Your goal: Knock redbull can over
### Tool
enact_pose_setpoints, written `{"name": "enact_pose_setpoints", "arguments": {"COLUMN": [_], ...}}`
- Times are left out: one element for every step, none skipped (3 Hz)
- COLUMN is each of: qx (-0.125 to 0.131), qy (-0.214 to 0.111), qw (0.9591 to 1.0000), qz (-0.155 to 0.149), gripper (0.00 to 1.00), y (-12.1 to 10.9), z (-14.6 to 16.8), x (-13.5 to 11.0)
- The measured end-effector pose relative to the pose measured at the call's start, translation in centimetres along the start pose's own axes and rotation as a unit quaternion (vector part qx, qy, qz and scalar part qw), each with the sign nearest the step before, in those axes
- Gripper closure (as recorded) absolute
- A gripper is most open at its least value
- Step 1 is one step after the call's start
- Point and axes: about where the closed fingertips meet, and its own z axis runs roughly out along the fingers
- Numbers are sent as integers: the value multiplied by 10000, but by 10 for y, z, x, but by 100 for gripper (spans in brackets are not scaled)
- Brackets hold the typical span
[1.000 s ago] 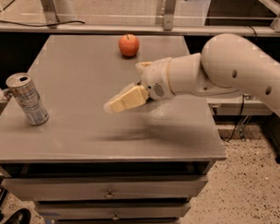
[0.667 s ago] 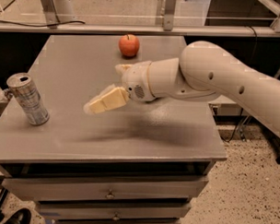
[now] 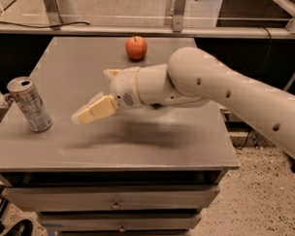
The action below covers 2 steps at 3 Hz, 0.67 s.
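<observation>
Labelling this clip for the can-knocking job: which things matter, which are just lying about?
For the job: redbull can, standing on the table; gripper, poised beside it, not touching.
Lying about: apple, at the table's far edge.

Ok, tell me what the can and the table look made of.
The can: metal, probably aluminium, shiny silver with a gleaming rim. The table: matte grey top, likely painted metal or laminate; the flat, dull sheen leaves it open. The end effector hovers over the table, beside the can, apart from it.

Red apple [image 3: 136, 47] at far edge of grey table [image 3: 185, 143]
</observation>
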Motion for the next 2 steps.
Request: {"name": "enact_pose_setpoints", "arguments": {"qx": [-473,-884], "qy": [-51,-77], "qw": [9986,9957], "qz": [-221,-253], "gripper": [0,0], "y": [12,33], "z": [53,97], "x": [1,-2]}}
